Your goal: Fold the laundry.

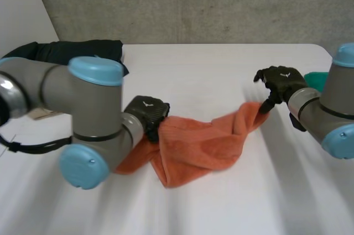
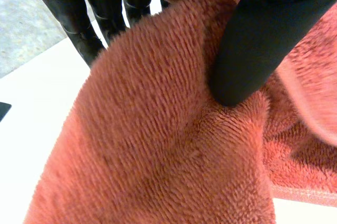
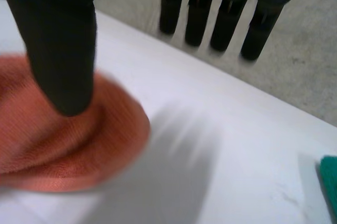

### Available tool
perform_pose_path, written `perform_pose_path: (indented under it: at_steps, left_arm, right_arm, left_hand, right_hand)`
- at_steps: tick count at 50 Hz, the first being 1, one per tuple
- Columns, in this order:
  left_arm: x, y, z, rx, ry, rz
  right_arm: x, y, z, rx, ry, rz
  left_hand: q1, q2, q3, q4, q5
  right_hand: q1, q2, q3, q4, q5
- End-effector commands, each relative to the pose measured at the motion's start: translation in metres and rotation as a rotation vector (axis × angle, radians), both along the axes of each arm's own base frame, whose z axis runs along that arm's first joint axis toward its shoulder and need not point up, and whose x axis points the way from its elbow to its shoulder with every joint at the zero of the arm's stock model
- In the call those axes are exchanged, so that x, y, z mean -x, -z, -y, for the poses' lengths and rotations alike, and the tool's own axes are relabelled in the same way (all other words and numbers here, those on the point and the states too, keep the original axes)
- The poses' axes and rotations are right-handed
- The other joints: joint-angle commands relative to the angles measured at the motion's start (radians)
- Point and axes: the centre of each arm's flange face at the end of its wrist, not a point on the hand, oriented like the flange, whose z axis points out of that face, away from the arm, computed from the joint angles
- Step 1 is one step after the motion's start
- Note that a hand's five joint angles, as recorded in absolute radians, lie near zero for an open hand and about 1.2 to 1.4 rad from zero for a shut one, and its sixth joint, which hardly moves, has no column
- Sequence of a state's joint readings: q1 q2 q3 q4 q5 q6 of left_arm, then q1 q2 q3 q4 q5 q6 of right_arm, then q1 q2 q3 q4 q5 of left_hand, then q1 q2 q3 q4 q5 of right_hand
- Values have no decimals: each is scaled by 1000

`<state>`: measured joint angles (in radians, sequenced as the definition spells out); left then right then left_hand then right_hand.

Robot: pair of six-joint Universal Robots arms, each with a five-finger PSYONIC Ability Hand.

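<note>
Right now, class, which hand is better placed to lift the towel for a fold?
Probably the left hand: its thumb pins the towel against its fingers. The right hand only touches a corner, fingers clear.

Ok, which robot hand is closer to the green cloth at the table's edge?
Right. The right robot hand is just beside the green cloth; the left robot hand sits far off, at the other end of the orange towel.

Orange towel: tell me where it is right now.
In the head view the orange towel lies crumpled on the white table, stretched between the left hand on its left end and the right hand at its right corner.
</note>
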<state>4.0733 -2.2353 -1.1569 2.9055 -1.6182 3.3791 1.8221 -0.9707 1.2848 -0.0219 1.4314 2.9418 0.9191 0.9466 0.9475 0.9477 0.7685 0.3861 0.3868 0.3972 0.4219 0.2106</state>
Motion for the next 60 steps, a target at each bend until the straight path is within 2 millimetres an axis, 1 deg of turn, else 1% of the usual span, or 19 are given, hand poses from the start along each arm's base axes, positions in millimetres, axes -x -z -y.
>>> perform_pose_path:
  at_steps: [1,6,8,10,15,19,25,33,37,39,40,42,43,47,51,55,56,59,60]
  left_arm:
    - [6,-11,5,38,-48,24]
    - [-16,-45,6,122,-93,30]
    - [-24,-52,5,147,-90,37]
    - [-34,-57,1,168,-81,51]
    - [-61,-49,-12,164,-59,120]
    - [-78,-34,-12,142,-60,151]
    - [-90,-13,2,111,-55,126]
    - [-92,15,13,15,-35,131]
    - [-90,17,19,20,-49,128]
    - [-89,17,22,30,-56,120]
    - [-87,16,22,34,-52,121]
    - [-85,17,21,34,-49,126]
    - [-82,21,19,28,-38,132]
    - [-82,23,17,13,-57,152]
    - [-88,12,19,35,-99,156]
    - [-96,-11,21,86,-139,127]
    - [-100,-22,21,108,-158,113]
    - [-107,-38,23,143,-184,93]
    - [-111,-46,24,160,-198,89]
  right_arm:
    - [-4,-14,-11,39,32,-93]
    - [-18,-57,-53,141,-67,-126]
    - [-22,-64,-66,165,-107,-146]
    - [-29,-70,-88,196,-191,-188]
    - [-36,-62,-137,179,-342,-270]
    - [-37,-49,-163,120,-393,-272]
    - [-41,-21,-186,-5,-427,-229]
    - [-60,18,-182,-7,-437,-154]
    - [-71,29,-172,47,-429,-134]
    - [-78,36,-165,72,-425,-133]
    - [-82,42,-161,81,-419,-139]
    - [-86,47,-156,89,-411,-146]
    - [-89,53,-152,91,-406,-153]
    - [-95,56,-139,105,-379,-180]
    - [-86,43,-131,98,-312,-191]
    - [-67,6,-118,128,-232,-138]
    - [-57,-15,-109,155,-197,-107]
    - [-38,-41,-98,173,-153,-77]
    - [-24,-53,-91,166,-132,-74]
  left_hand:
    - [-244,-272,-273,-273,-268]
    - [-514,-542,-543,-543,-538]
    - [-532,-560,-561,-561,-556]
    - [-538,-566,-567,-567,-562]
    - [-576,-604,-605,-605,-600]
    - [-582,-610,-611,-611,-606]
    - [-579,-607,-608,-608,-603]
    - [-533,-560,-561,-561,-557]
    - [-278,-305,-306,-306,-302]
    - [54,26,25,25,30]
    - [218,190,189,189,194]
    - [345,317,316,316,321]
    - [459,431,430,430,435]
    - [477,450,449,449,453]
    - [477,450,449,449,453]
    - [477,450,449,449,453]
    - [477,450,449,449,453]
    - [477,450,449,449,453]
    - [477,450,449,449,453]
  right_hand:
    - [-212,-212,-223,-247,-211]
    - [-212,-212,-223,-247,-211]
    - [-212,-212,-223,-247,-211]
    - [-212,-212,-223,-247,-211]
    - [-133,-134,-144,-169,-132]
    - [-53,-54,-64,-89,-52]
    - [-29,-30,-41,-65,-29]
    - [-32,-33,-44,-68,-31]
    - [-21,-21,-32,-57,-20]
    - [67,66,56,31,68]
    - [201,200,190,165,202]
    - [396,395,385,360,397]
    - [571,570,559,535,572]
    - [1009,1008,998,973,1010]
    - [1010,1009,999,974,1011]
    - [1010,1009,999,974,1011]
    - [1010,1009,999,974,1011]
    - [1010,1009,999,974,1011]
    - [1010,1009,999,974,1011]
